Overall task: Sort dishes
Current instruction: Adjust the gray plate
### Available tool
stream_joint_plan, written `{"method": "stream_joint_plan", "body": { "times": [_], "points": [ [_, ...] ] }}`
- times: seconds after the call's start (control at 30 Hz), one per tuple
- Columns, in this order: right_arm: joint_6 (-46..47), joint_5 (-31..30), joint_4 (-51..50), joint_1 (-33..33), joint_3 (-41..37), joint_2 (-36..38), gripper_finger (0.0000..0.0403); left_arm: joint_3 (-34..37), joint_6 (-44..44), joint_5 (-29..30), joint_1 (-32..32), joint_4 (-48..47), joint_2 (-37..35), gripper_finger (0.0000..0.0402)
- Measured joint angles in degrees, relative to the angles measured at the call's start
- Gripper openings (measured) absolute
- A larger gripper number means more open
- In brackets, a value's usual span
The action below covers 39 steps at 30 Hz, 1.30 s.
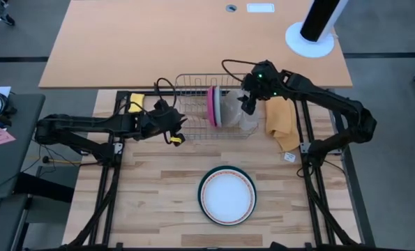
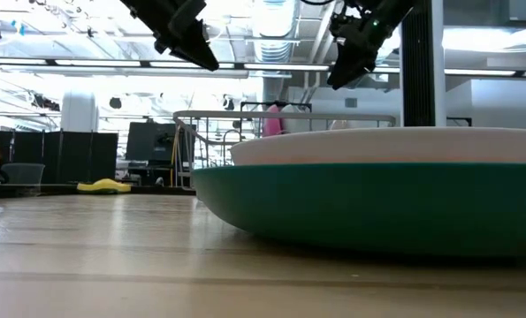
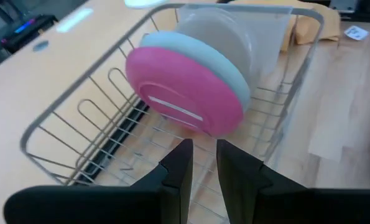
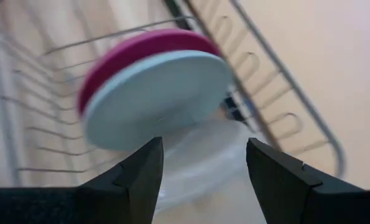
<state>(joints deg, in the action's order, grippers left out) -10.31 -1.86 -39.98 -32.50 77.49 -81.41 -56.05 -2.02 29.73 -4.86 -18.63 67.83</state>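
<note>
Green plate (image 1: pixel 227 196) with white plate (image 1: pixel 227 193) on top, near desk (image 1: pixel 158 202) edge. Pink plate (image 1: pixel 212 106), grey plate (image 1: pixel 219 108) upright in far rack (image 1: pixel 193 104). Left hand (image 1: pixel 179 131) nearly shut. Right hand (image 1: pixel 245 104) spread above rack.

Thin silvery metal wire dish rack (image 3: pixel 85 118) holds a glossy smooth magenta pink round plate (image 3: pixel 185 93); matt pale wooden plank table (image 1: pixel 158 209).

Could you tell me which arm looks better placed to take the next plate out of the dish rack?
Probably the right. The right gripper is open beside the pale grey plate in the rack. The left gripper is nearly shut at the rack's near edge, on the pink plate's side.
</note>
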Motion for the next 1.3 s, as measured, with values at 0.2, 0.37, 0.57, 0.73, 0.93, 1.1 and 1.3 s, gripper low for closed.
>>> {"method": "stream_joint_plan", "body": {
  "times": [0.2,0.37,0.57,0.73,0.93,1.1,1.3],
  "points": [
    [1.1,-7.5,-1.3,-1.1,0.0,-0.4,0.0216,0.0,-4.7,-2.8,0.1,-3.8,0.0,0.0068],
    [1.4,-7.7,-5.1,-1.5,0.0,-0.4,0.0178,0.0,-8.2,-3.4,2.0,-7.4,0.0,0.0068],
    [-1.5,-7.7,-4.0,-1.4,-4.4,-0.5,0.0108,0.0,-9.7,-1.1,5.0,-7.2,0.0,0.0068],
    [-1.7,-7.7,-3.4,-1.4,-7.6,-0.4,0.0055,0.0,-10.8,-0.5,6.2,-7.2,0.0,0.0068],
    [-2.0,-7.5,-2.0,-1.9,-8.5,-0.4,0.0009,0.0,-11.1,-0.3,6.3,-5.7,0.0,0.0068],
    [-2.0,-7.2,1.5,-1.5,-8.5,-0.4,0.0005,0.0,-10.6,-0.3,6.3,-4.5,0.0,0.0068],
    [-1.7,-6.9,2.5,-1.4,-8.5,-0.4,0.0002,0.0,-10.5,-0.3,6.4,-4.6,0.0,0.0068]
  ]
}}
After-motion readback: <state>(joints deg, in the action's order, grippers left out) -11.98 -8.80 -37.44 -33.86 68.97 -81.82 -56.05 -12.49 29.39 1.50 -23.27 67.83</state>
